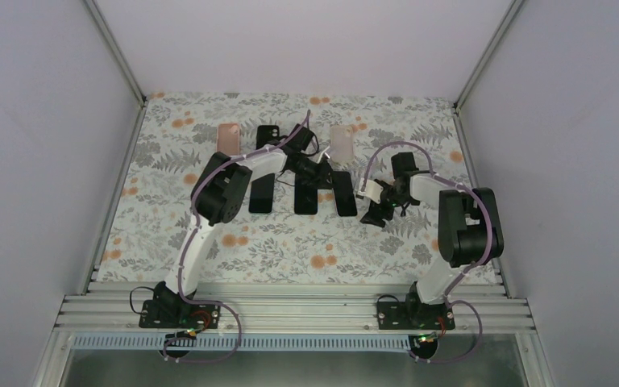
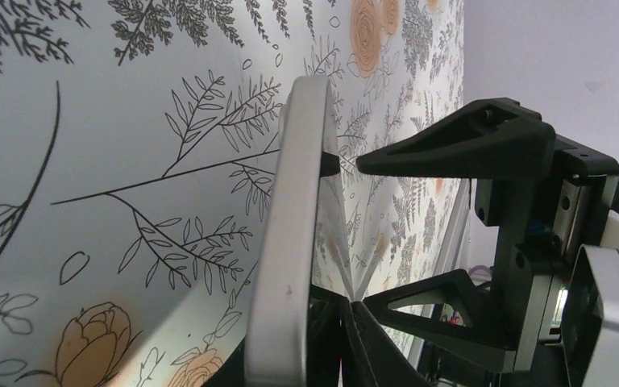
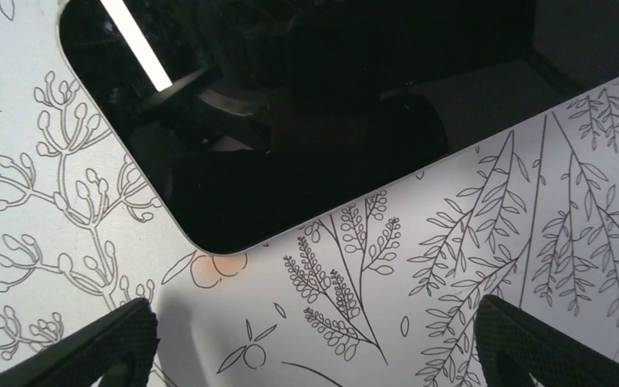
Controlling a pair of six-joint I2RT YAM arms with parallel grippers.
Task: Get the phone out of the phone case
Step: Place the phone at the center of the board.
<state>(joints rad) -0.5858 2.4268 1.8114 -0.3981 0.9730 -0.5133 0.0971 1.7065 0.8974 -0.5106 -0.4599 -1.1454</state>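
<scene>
Left gripper (image 2: 361,234): fingers nearly closed, both tips against the glossy face of the middle phone (image 2: 288,242), clamped on nothing. That phone shows edge-on at centre-left of the wrist view, silver rim toward the lens, with the floral table (image 2: 89,201) behind it. The rim could be bare frame or a clear case; I cannot tell. The top view puts this gripper at frame centre, over the upper end of the middle dark slab in a row of three.

Right gripper (image 3: 316,314): wide open and empty, hovering at the bottom of its frame, just below the lower corner of the right phone (image 3: 306,105), which lies flat.

Judgement: separation step in hand, left side doing the work. The next move calls for my right to pin one edge while my left pushes the face through, slowly and without slipping.
</scene>
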